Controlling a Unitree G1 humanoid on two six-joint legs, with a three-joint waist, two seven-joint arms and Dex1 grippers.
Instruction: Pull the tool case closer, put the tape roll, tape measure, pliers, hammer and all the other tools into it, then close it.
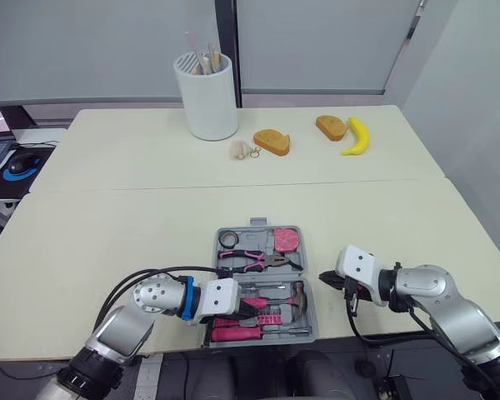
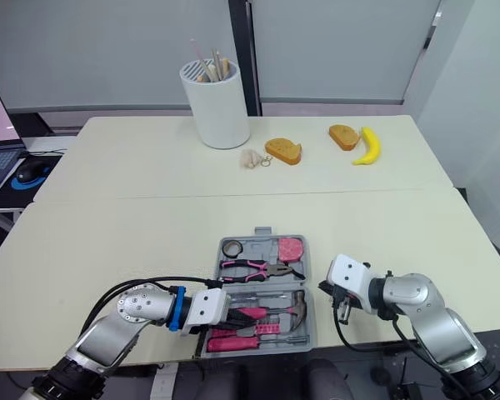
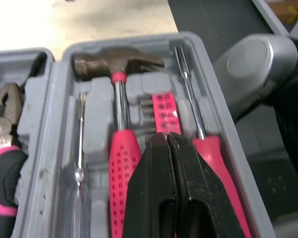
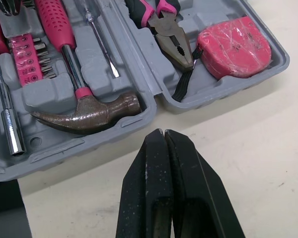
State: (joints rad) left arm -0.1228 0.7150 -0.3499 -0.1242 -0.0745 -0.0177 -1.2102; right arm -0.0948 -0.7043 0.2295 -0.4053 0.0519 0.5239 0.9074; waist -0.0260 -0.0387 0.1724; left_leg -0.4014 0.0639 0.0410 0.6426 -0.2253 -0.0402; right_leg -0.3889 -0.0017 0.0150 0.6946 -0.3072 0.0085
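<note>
The cream table (image 1: 108, 217) carries, at its far side, a white cup (image 1: 207, 96), bread slices (image 1: 272, 142) and a banana (image 1: 357, 136). At the near edge lies the grey tool case (image 4: 89, 143), open flat. In it I see the hammer (image 4: 84, 116), pliers (image 1: 254, 260), pink tape measure (image 4: 233, 44) and tape roll (image 1: 228, 239), all seated. My left gripper (image 3: 168, 144) hovers over the hammer half, its fingers pressed together. My right gripper (image 4: 164, 136), also pressed together, is just beside the case's right rim. I judge the case to be stiff, smooth plastic, heavy with steel, so for folding I would take the far half by its rim near the handle.
</note>
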